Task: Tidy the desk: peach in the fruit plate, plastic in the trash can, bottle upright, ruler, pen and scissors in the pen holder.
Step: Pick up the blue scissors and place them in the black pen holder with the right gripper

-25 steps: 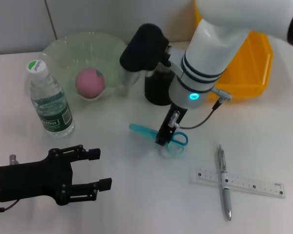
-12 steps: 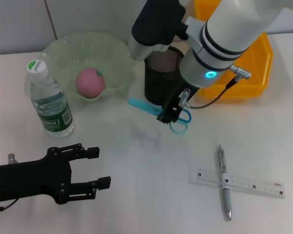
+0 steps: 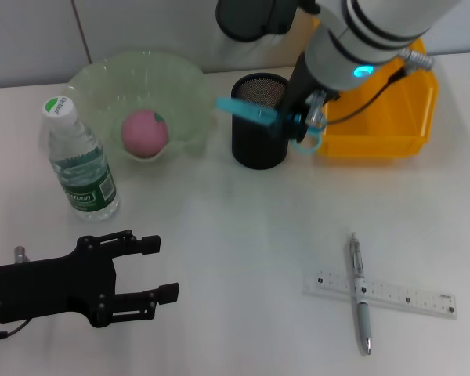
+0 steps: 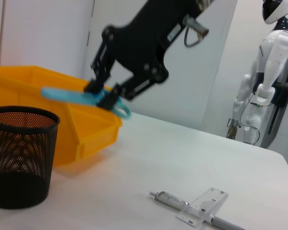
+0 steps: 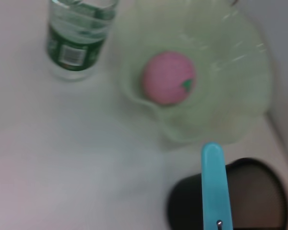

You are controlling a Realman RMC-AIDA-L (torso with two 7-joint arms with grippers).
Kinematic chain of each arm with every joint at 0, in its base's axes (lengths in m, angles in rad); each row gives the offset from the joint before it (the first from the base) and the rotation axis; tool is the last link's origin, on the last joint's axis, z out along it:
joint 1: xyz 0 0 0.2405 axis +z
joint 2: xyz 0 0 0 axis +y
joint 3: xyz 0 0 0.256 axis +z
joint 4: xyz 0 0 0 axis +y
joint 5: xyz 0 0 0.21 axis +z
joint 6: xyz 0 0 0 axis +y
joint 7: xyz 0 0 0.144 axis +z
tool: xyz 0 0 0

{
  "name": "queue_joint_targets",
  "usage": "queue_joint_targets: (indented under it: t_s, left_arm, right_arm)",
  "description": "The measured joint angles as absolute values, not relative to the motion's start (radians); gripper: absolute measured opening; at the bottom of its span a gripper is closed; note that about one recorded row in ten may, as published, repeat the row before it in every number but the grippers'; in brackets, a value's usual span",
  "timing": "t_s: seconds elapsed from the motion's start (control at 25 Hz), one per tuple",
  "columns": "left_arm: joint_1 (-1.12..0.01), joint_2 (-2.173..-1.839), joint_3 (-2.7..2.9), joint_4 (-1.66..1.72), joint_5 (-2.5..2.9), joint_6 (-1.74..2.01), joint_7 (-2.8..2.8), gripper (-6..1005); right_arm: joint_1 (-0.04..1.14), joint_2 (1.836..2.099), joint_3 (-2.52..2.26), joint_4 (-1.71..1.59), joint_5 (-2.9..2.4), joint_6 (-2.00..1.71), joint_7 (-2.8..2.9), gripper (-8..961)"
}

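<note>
Hovering over pen holder, R end effector pinching scissors level; L end effector spread, parked low.

Pale wall panels behind, another white humanoid robot standing beyond.

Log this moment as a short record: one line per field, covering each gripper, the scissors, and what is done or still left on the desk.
right gripper: shut on scissors, held level above the pen holder
left gripper: open, low over the desk, holding nothing
peach: in the fruit plate
bottle: upright
pen: lying across the ruler on the desk
trash can: behind the right gripper
</note>
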State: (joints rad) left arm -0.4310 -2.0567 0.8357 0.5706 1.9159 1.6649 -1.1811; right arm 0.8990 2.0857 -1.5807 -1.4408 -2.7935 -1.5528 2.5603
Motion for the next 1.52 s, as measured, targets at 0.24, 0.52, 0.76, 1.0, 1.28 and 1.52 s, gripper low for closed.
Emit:
queue_joint_targets:
  t_s: [0.24,0.52,0.76,1.0,1.28,1.52]
  left_arm:
    - [-0.432,-2.058,0.829,0.571,1.916,1.663,-1.171,800]
    - [-0.434,-2.061,0.811,0.572,1.913,1.656,-1.152,800]
    - [-0.436,-2.062,0.810,0.570,1.899,1.641,-1.142,800]
    - [-0.444,-2.066,0.810,0.564,1.886,1.606,-1.140,800]
    - [-0.447,-2.068,0.810,0.560,1.868,1.583,-1.087,800]
    - [-0.439,-2.066,0.810,0.561,1.857,1.589,-1.047,800]
  right_arm:
    - [0.882,2.084,-1.618,-1.566,-2.919,-1.550,2.493,283]
    - [0.831,2.081,-1.623,-1.607,-2.921,-1.507,2.343,291]
    - [0.739,2.078,-1.616,-1.655,-2.922,-1.384,2.166,298]
    - [0.707,2.068,-1.601,-1.636,-2.924,-1.302,2.070,305]
    - [0.606,2.075,-1.601,-1.628,-2.924,-1.100,1.892,313]
    - [0.531,2.085,-1.631,-1.594,-2.923,-0.892,1.761,320]
